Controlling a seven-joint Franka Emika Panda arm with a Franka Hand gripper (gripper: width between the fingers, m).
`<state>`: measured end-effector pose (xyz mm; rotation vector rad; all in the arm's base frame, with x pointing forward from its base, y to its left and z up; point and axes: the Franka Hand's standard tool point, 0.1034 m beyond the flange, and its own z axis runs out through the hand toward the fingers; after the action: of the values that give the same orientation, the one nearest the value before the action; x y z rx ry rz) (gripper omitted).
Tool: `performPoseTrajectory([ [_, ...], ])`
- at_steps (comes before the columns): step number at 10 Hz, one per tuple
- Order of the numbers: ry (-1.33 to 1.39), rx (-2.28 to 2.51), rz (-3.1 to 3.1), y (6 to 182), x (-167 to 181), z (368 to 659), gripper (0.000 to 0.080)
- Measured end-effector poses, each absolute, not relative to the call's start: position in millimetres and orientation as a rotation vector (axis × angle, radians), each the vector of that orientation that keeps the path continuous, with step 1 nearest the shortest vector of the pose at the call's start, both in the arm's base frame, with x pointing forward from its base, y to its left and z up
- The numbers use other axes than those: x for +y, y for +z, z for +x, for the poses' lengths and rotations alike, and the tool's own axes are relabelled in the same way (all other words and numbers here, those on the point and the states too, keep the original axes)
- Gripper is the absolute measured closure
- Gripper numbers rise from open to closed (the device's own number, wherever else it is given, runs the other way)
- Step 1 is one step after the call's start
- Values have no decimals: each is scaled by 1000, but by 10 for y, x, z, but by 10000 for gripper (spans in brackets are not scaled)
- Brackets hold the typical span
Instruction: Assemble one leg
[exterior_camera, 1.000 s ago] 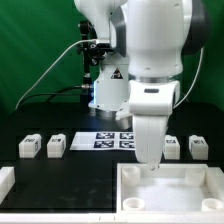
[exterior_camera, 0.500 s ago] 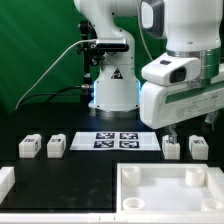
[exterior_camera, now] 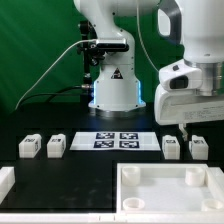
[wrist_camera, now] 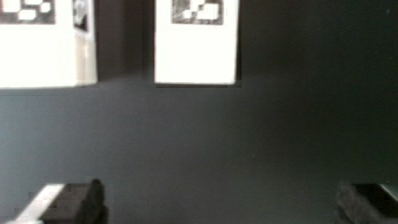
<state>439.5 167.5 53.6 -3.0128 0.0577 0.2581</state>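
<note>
The arm [exterior_camera: 195, 60] hangs over the black table [exterior_camera: 90, 175] on the exterior view's right. The white panel [exterior_camera: 170, 190] lies in front and the marker board [exterior_camera: 112, 139] behind it. Two legs [exterior_camera: 171, 147] with black-and-white tags lie side by side close to the gripper [wrist_camera: 222, 203], which is spread wide and holds nothing.

White legs [exterior_camera: 56, 146] show black-and-white square tags; the marker board [exterior_camera: 112, 139] is white as well, printed with black-patterned tags; table [exterior_camera: 90, 175] flat black; big panel [exterior_camera: 160, 168] plain white; arm [exterior_camera: 195, 95] glossy white; backdrop [exterior_camera: 40, 40] green.
</note>
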Motion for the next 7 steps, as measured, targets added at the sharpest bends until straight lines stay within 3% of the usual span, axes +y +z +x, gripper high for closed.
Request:
performPoseTrajectory([
  [2,440,-21,-3004,476,1665,4248,151],
  [5,1051,-59,-2853,476,1665,4254,151],
  [7,1535,-29,-2684,436,1759,4047,151],
])
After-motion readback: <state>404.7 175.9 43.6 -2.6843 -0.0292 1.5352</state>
